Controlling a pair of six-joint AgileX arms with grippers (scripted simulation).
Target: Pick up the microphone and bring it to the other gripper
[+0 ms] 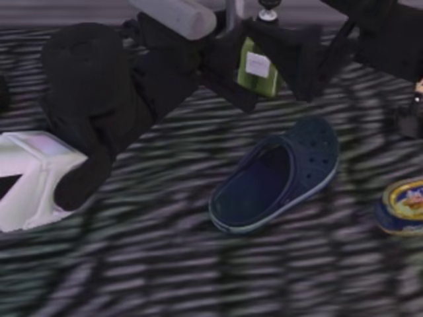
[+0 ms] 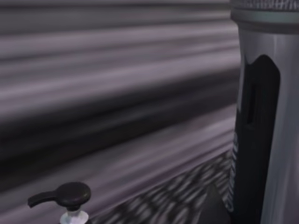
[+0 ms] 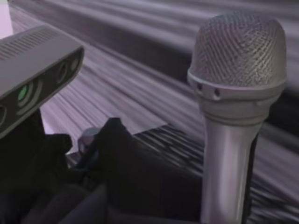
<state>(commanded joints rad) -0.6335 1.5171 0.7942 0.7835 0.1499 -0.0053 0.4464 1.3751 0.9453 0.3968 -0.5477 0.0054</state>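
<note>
The silver-grey microphone with a mesh ball head and a black switch strip down its handle (image 3: 238,93) stands upright and aloft at the far middle of the dark striped worktop (image 1: 165,264). It is in the narrow space where the two black arms meet. Its head points up and its handle runs down out of both wrist views, so its lower end is hidden. It is probably held this way to leave a bare length of handle free for a second grip.

The left claw (image 1: 228,69) reaches in from the left, and its grey wrist camera shows close by in the right wrist view. The right claw (image 1: 307,59) comes in from the right, so the two face each other with little room between. The microphone is off the worktop, so one claw must be carrying it, but I cannot tell which, nor whether either is clamped or spread.

Under the meeting point stands the green pump bottle with a black top (image 1: 254,66), which leaves little room to lower anything. The dark blue rubber clog (image 1: 277,175) lies nearer the front, well clear of the handover
</note>
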